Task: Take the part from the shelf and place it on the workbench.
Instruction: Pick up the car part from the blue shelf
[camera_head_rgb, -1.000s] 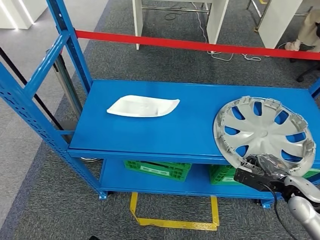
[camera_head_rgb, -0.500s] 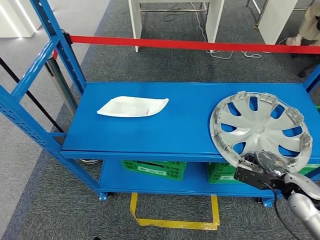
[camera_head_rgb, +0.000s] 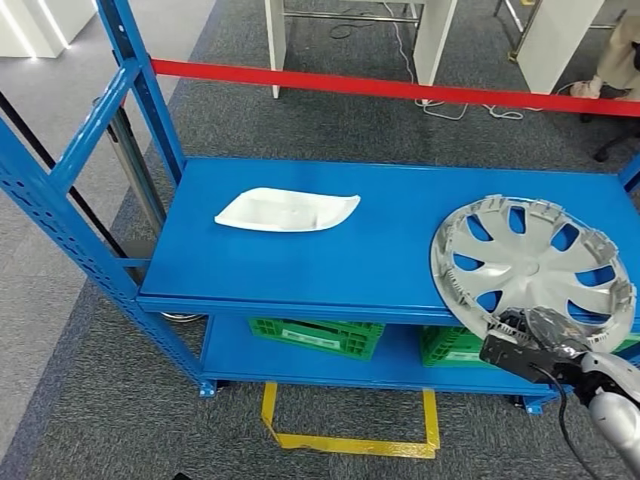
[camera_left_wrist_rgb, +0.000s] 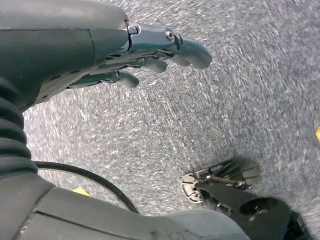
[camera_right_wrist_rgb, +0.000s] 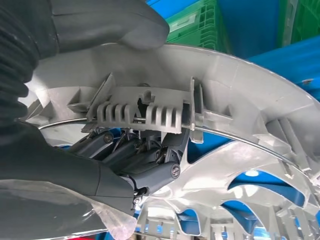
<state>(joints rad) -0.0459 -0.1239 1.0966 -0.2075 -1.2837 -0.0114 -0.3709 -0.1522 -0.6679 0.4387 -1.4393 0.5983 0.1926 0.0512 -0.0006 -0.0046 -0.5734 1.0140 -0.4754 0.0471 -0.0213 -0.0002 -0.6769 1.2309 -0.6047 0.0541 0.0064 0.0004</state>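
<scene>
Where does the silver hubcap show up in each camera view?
Head view: hubcap at the right end of the blue shelf, its near rim gripped by the right hand.
Left wrist view: not in it; carpet floor.
Right wrist view: hubcap close up, rim between thumb and fingers.
Shared landmark: green crate below the shelf.

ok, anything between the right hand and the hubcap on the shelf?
No. The right hand already grips the hubcap at its near rim, thumb on one side and fingers on the other. The white part lies well apart on the blue shelf. The workbench isn't visible, so that path can't be judged.
</scene>
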